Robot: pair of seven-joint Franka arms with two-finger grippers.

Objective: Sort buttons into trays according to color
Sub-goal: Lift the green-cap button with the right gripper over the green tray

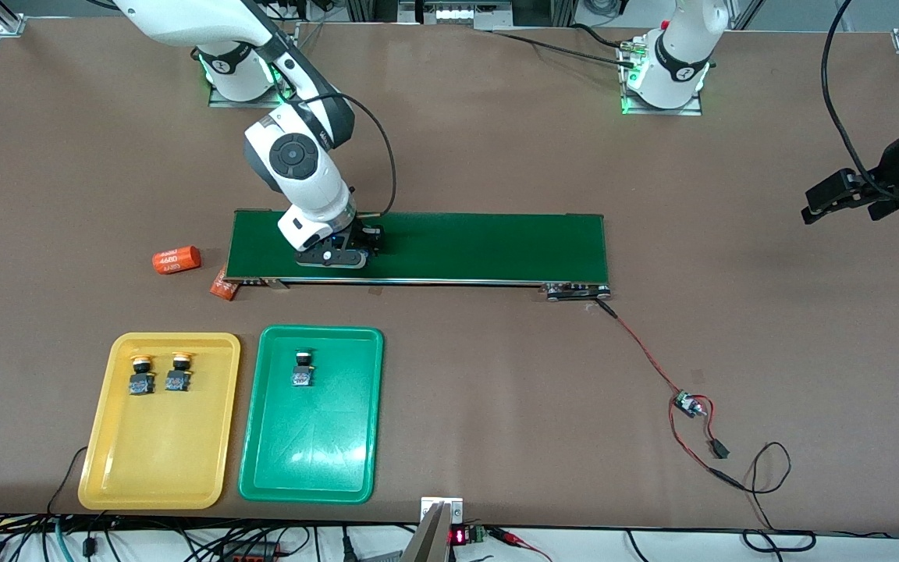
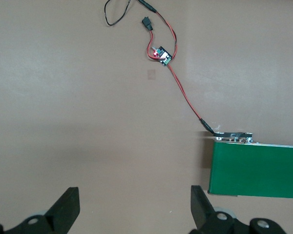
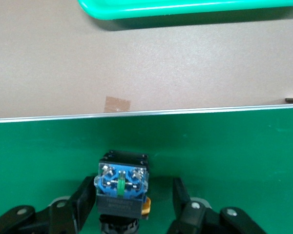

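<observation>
- The conveyor belt (image 1: 418, 247) carries the last button (image 3: 122, 187), at the end toward the right arm.
- The yellow tray (image 1: 159, 421) holds two yellow-capped buttons (image 1: 159, 373); the green tray (image 1: 311, 414) holds one green-capped button (image 1: 303, 368).
- The right gripper (image 3: 129, 204) is low on the belt, its jaws half-closed around this button; one finger touches it, the other stands just apart.
- The left gripper (image 2: 132, 207) waits wide open and empty over the bare table.
- The button looks light, rigid, hard plastic; its flat black-and-blue body sides seem the safest place to grip.
</observation>
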